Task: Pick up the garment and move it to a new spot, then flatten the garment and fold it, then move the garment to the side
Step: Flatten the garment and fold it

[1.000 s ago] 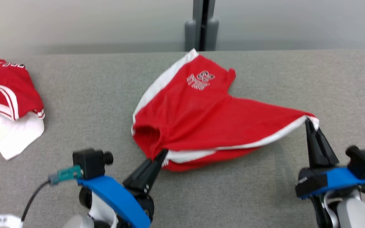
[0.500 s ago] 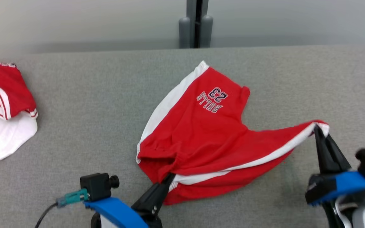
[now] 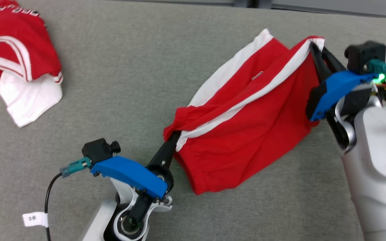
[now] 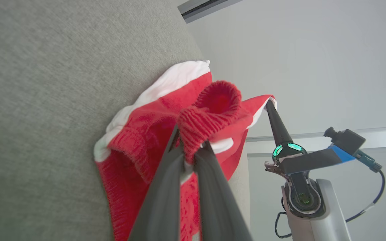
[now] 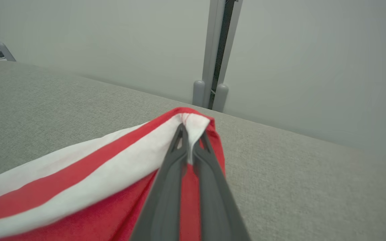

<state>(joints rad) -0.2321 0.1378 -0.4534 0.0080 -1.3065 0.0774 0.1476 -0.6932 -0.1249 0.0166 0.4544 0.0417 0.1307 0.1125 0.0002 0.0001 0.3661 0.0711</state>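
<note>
Mid-frame, the red shorts (image 3: 246,134) are being gripped by the closed left pincer (image 3: 176,134). Their upper-right corner is being clamped in the closed right pincer (image 3: 313,44).

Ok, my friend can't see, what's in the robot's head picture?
Two grippers hold red shorts with white stripes stretched between them over a grey table, the left gripper pinching one end and the right gripper the other. Another red and white garment lies crumpled at the far left.

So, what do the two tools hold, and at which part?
Both hold the red shorts with white stripes: left tool pinches the ribbed waistband, right tool a white-striped corner.
</note>
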